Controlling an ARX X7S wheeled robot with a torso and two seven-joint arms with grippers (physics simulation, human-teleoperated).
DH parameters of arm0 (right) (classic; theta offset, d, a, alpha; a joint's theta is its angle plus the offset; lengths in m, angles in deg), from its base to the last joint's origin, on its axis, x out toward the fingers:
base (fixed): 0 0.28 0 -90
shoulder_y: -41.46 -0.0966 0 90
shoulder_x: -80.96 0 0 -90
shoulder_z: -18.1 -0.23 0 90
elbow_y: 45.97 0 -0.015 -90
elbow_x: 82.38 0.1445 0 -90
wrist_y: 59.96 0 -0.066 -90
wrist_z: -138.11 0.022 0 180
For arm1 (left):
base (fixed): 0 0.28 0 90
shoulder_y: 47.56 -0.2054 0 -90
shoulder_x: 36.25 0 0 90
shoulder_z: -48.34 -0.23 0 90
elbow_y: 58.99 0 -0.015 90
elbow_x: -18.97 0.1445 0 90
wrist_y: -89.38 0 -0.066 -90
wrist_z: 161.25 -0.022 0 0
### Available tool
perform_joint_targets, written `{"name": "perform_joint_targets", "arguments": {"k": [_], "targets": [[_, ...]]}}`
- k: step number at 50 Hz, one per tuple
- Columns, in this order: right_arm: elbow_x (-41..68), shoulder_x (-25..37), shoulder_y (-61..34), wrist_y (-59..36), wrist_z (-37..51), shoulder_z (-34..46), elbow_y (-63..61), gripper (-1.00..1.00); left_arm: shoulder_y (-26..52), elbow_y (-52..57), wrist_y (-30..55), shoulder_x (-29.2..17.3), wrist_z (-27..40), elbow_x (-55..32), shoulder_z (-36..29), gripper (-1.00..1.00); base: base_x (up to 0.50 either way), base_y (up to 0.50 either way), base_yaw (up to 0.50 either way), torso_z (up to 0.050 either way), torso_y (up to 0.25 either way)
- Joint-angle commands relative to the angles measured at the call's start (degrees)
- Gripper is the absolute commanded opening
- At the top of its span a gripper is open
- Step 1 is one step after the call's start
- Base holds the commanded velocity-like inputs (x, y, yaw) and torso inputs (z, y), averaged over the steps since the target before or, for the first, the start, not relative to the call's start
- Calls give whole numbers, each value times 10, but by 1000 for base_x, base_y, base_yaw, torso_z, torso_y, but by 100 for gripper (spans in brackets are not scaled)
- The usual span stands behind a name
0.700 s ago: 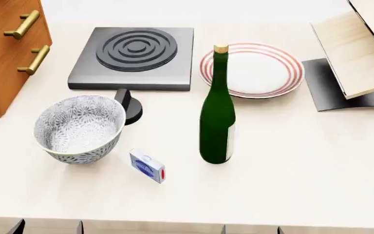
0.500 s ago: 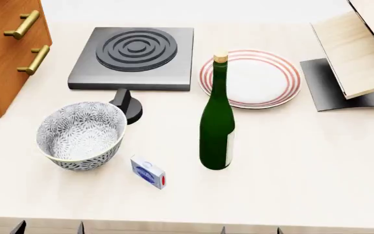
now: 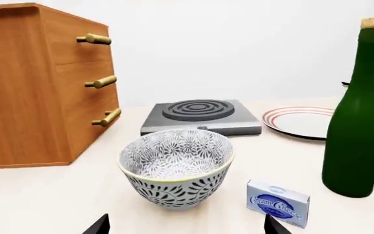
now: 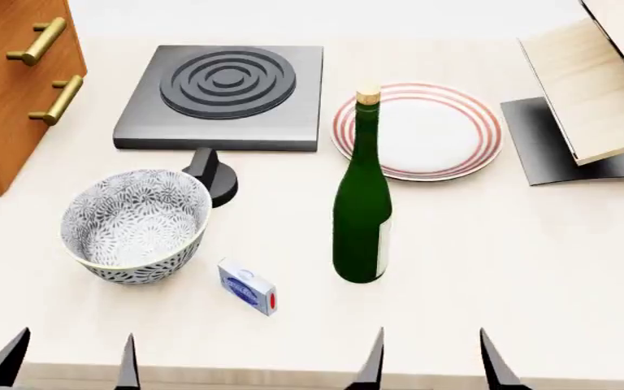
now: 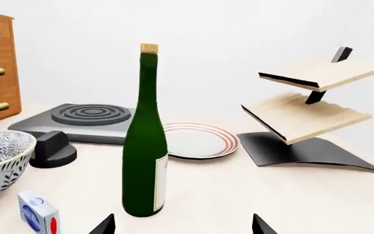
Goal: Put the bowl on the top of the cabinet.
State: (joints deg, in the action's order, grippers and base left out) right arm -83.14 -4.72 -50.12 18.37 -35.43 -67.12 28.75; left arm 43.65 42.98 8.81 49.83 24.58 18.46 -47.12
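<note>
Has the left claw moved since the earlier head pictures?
Yes. The left claw has come up into view at the near table edge, toward the bowl, fingers apart.

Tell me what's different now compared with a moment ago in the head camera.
Both grippers have risen into the bottom of the head view: the left gripper below the bowl, the right gripper below the bottle. Both are open and hold nothing. From the earliest picture the bowl, bottle, plate and box slid slightly down the frame, but the view itself did not move. The cabinet kept its place.
</note>
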Motion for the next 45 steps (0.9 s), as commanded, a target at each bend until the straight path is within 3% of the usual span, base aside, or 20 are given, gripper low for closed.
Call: {"name": "perform_joint_targets", "arguments": {"k": [1, 23, 30, 45], "targets": [[2, 13, -21, -75, 12, 4, -105, 100, 14, 84, 65, -14, 17, 12, -19, 100, 0, 0, 0, 0, 0], [28, 27, -20, -69, 21, 13, -121, 100, 22, 129, 92, -29, 38, 3, -27, 100, 0, 0, 0, 0, 0], [32, 29, -25, -68, 25, 18, -111, 100, 19, 132, 91, -34, 44, 0, -29, 100, 0, 425, 0, 0, 0], [27, 33, -31, -82, 46, 29, -114, 100, 17, 135, 90, -42, 52, -5, -37, 100, 0, 90, 0, 0, 0]]}}
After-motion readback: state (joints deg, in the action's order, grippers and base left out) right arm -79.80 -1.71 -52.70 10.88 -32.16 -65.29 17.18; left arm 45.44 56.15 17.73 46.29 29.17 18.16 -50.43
